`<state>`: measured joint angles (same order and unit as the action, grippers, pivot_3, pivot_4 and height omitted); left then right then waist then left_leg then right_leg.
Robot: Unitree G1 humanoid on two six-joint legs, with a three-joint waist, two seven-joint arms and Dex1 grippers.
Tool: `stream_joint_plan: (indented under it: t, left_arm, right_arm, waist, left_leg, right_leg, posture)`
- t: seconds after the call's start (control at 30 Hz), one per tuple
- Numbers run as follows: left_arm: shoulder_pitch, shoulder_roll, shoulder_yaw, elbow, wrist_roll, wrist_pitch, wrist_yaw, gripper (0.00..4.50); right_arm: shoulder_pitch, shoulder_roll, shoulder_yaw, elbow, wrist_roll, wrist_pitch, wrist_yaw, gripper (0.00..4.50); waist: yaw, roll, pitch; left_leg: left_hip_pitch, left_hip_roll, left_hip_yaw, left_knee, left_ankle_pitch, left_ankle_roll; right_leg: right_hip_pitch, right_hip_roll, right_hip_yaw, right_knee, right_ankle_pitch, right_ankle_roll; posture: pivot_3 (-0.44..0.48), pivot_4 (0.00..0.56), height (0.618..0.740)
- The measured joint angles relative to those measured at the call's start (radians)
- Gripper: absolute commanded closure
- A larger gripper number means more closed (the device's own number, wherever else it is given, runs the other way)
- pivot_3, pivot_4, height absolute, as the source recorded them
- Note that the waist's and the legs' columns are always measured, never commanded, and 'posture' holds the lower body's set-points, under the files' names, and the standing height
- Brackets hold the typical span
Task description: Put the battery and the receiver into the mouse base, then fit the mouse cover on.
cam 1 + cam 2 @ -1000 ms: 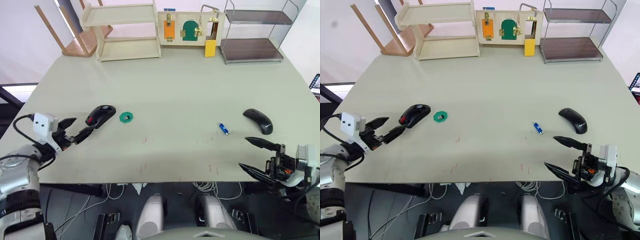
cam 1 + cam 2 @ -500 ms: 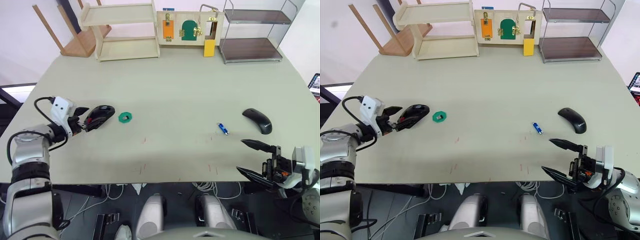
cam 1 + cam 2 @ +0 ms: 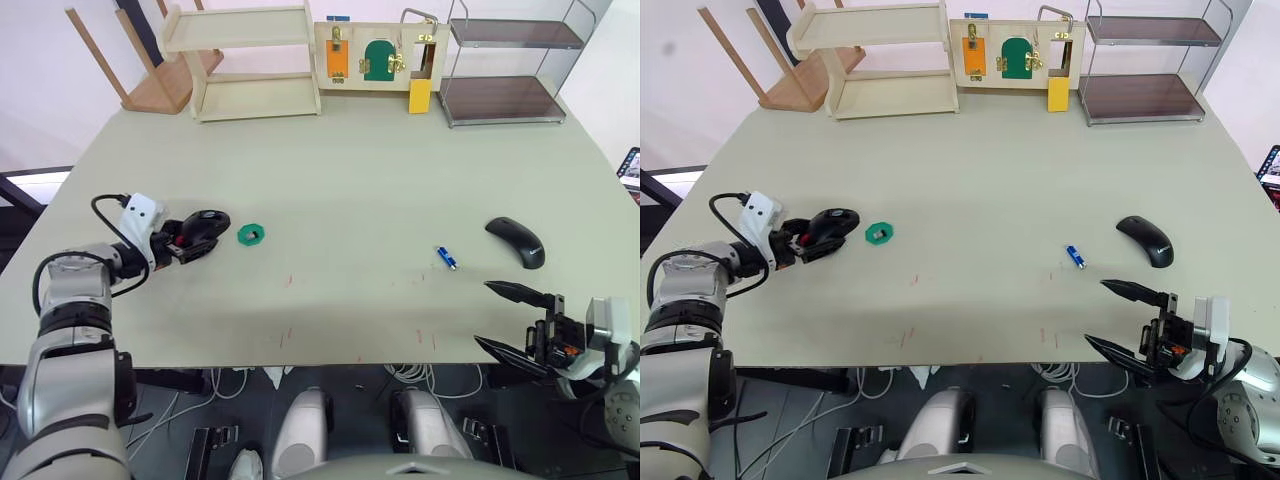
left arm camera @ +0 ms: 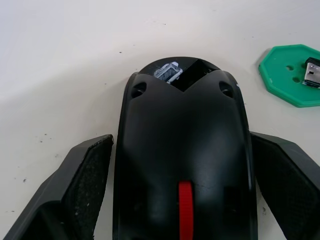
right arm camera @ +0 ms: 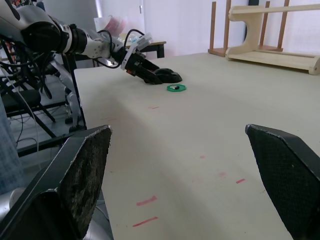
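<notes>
Around the mouse base, left fingers spread wide.

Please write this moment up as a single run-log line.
left gripper: open, straddling black red-patched mouse base | right gripper: open, idle at table edge | blue battery, black mouse cover: untouched

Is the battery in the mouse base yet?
Out. The battery lies on the table, far from the mouse base, which is between the left gripper's open fingers.
</notes>
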<state>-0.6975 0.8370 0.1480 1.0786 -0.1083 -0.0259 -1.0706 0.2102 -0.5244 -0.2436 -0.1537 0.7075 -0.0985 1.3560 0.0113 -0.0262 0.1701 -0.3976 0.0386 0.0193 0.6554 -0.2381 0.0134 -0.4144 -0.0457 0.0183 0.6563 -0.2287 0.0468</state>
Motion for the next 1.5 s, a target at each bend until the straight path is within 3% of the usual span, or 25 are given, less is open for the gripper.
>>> stream_joint_plan:
  t: [0.03,0.07,0.43,0.57,0.6,0.73,0.97,1.13,1.3,1.5]
  left_arm:
    - [0.000,0.000,0.001,0.000,-0.002,0.002,-0.005,1.47]
    - [0.000,0.000,0.001,0.000,-0.002,0.002,-0.006,1.60]
    - [0.037,-0.003,0.074,-0.033,-0.066,-0.007,0.000,1.58]
    - [0.089,0.007,0.086,-0.183,-0.100,-0.017,-0.045,1.58]
    - [0.135,0.007,0.085,-0.318,-0.128,0.009,-0.075,1.58]
    - [0.189,-0.013,0.074,-0.537,-0.178,0.096,-0.100,1.58]
    - [0.198,-0.066,-0.105,-0.864,-0.190,0.215,-0.141,1.58]
    - [0.186,-0.107,-0.184,-0.935,-0.186,0.238,-0.158,1.58]
    - [0.234,-0.172,-0.330,-1.005,-0.133,0.224,-0.174,1.58]
    - [0.243,-0.202,-0.387,-1.023,-0.062,0.211,-0.132,1.58]
  right_arm:
    - [0.000,0.000,0.000,0.000,0.000,-0.001,0.001,0.00]
    - [0.000,0.000,0.000,0.000,0.000,-0.002,0.002,0.00]
    - [-0.012,0.001,0.000,0.020,-0.002,-0.037,0.020,0.00]
    - [-0.017,0.001,0.001,0.022,-0.002,-0.037,0.029,0.00]
    - [-0.022,-0.001,0.001,0.023,-0.002,-0.037,0.031,0.00]
    - [-0.032,-0.004,0.001,0.024,-0.001,-0.035,0.031,0.00]
    - [-0.040,-0.006,0.013,0.023,-0.002,-0.017,0.031,0.00]
    - [-0.043,-0.020,0.012,0.018,-0.001,-0.007,0.030,0.00]
    - [-0.041,-0.036,0.011,-0.002,0.001,0.010,0.030,0.00]
    - [-0.038,-0.050,0.010,-0.007,0.001,0.011,0.031,0.00]
  waist:
    - [0.000,0.000,0.000]
    - [0.000,0.000,0.000]
    - [0.000,0.000,0.000]
    - [0.002,0.000,0.000]
    - [0.002,0.000,0.000]
    - [0.003,0.000,0.000]
    - [-0.002,0.000,0.000]
    - [-0.006,0.000,0.000]
    - [-0.005,0.000,0.000]
    - [-0.002,0.000,0.000]
  left_leg:
    - [0.000,0.000,0.000,0.000,0.000,0.000]
    - [0.000,0.000,0.000,0.000,0.000,0.000]
    - [0.000,0.000,0.000,0.000,0.000,0.000]
    - [0.000,0.000,0.000,0.000,0.000,0.000]
    - [0.000,0.000,0.000,0.000,0.000,0.000]
    - [0.000,0.000,0.000,0.000,0.000,0.000]
    - [0.000,0.000,0.000,0.000,0.000,0.000]
    - [0.001,0.000,0.000,0.000,0.000,0.000]
    - [0.001,0.000,0.000,0.000,0.000,0.000]
    - [0.001,0.000,0.000,0.000,0.000,0.000]
  right_leg:
    - [0.000,0.000,0.000,0.000,0.000,0.000]
    - [0.000,0.000,0.000,0.000,0.000,0.000]
    - [0.000,0.000,0.000,0.000,0.000,0.000]
    - [0.000,0.000,0.000,0.000,0.002,-0.003]
    - [0.000,0.000,0.000,0.000,0.002,-0.004]
    - [0.000,-0.001,0.001,0.000,0.002,-0.004]
    - [0.000,0.001,0.002,0.001,0.001,-0.003]
    - [0.000,0.002,0.002,0.001,0.000,-0.001]
    - [0.000,0.002,0.004,0.000,0.000,-0.001]
    - [0.000,0.003,0.004,0.001,-0.002,-0.004]
  posture:
    - [0.000,0.150,0.740]
    - [0.000,0.150,0.740]
    - [0.000,0.150,0.740]
    - [0.000,0.150,0.740]
    - [0.000,0.150,0.740]
    - [0.000,0.150,0.740]
    - [0.000,0.150,0.740]
    - [0.000,0.150,0.740]
    - [0.000,0.150,0.740]
    - [0.000,0.150,0.740]
